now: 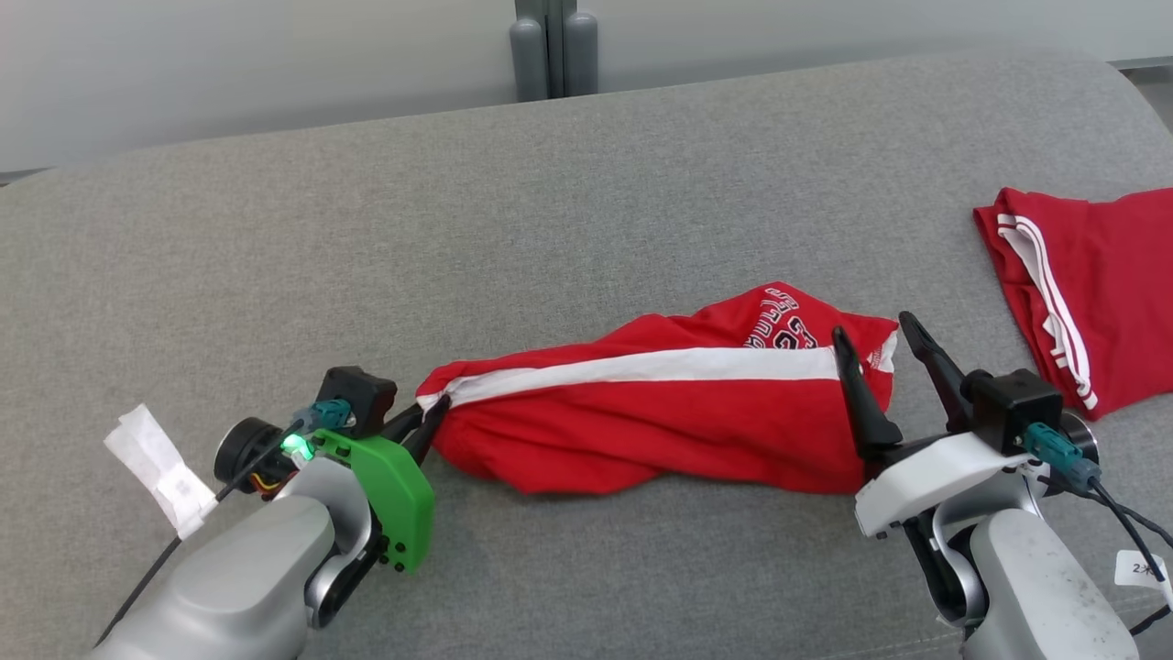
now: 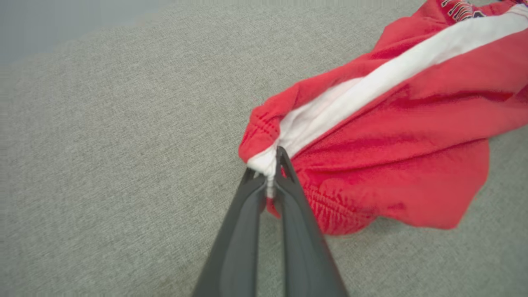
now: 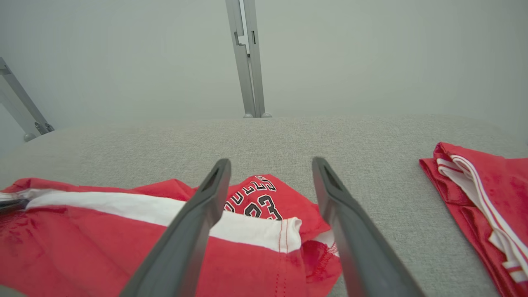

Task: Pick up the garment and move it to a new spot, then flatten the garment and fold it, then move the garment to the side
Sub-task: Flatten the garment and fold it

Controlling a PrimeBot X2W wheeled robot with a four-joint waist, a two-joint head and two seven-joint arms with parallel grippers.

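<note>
Now left tool (image 1: 431,417) pinches garment (image 1: 641,422) end; right tool (image 1: 872,327) agape alongside.

Grey fabric surface (image 1: 586,183): bunched red garment (image 1: 660,422) centre, second red garment (image 1: 1100,293) right edge.

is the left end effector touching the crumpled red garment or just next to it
Touching. The left wrist view shows the left end effector shut on a corner of the crumpled red garment, white cloth squeezed in its grip.

Garment (image 1: 641,431): red, one broad white stripe, white black-edged lettering. Second garment (image 1: 1100,275), right of frame: red, thin white stripes. Tabletop (image 1: 367,257): grey weave.
</note>
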